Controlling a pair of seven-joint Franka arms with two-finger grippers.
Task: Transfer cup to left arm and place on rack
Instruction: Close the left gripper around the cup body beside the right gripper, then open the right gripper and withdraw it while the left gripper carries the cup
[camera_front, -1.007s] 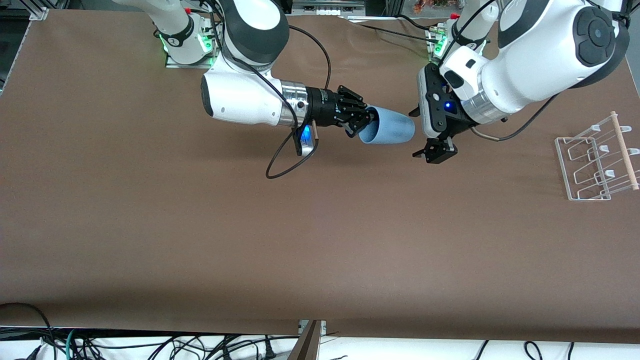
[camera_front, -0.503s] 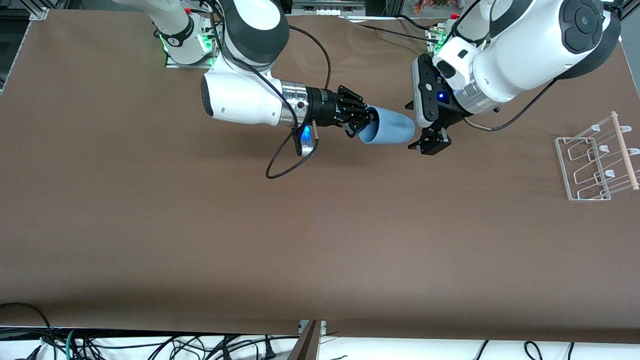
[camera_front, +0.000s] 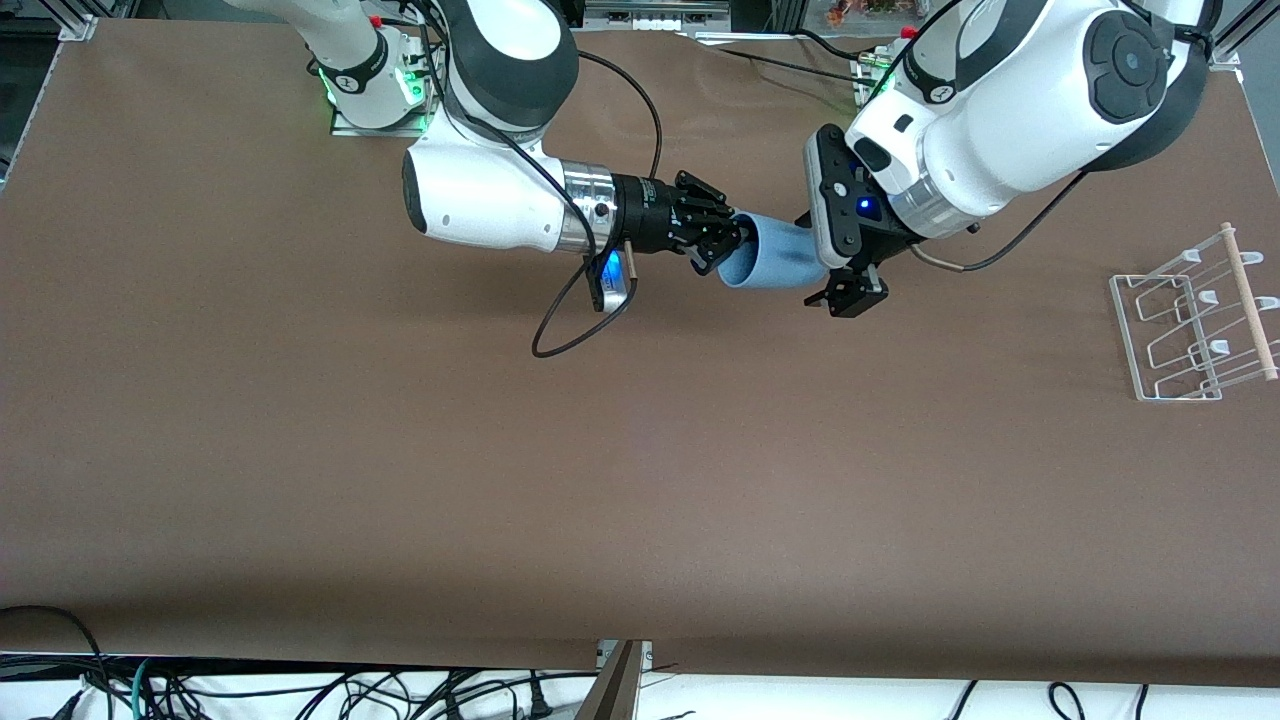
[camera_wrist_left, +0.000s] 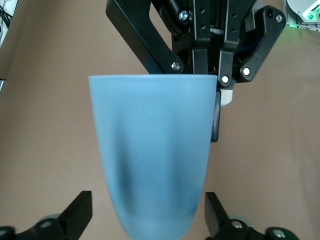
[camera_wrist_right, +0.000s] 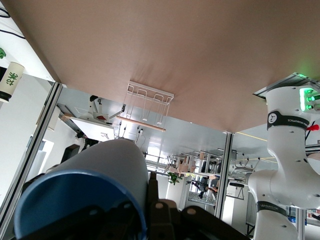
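The light-blue cup (camera_front: 775, 265) hangs on its side above the table, mouth toward the right arm. My right gripper (camera_front: 728, 250) is shut on its rim, one finger inside the mouth and one outside (camera_wrist_right: 147, 210). My left gripper (camera_front: 814, 258) is open and straddles the cup's closed end. In the left wrist view the cup (camera_wrist_left: 150, 150) fills the middle, and the left gripper (camera_wrist_left: 148, 207) shows a black finger (camera_wrist_left: 80, 210) on each side with a narrow gap to the wall. The white wire rack (camera_front: 1195, 320) stands at the left arm's end of the table.
A black cable loop (camera_front: 570, 320) droops from the right wrist over the table. Both arm bases with green lights (camera_front: 375, 85) stand along the table's edge farthest from the front camera. More cables lie below the table's near edge (camera_front: 300, 690).
The left arm has moved toward the right arm, bringing its open fingers around the cup's closed end. The right arm and the cup have stayed still.
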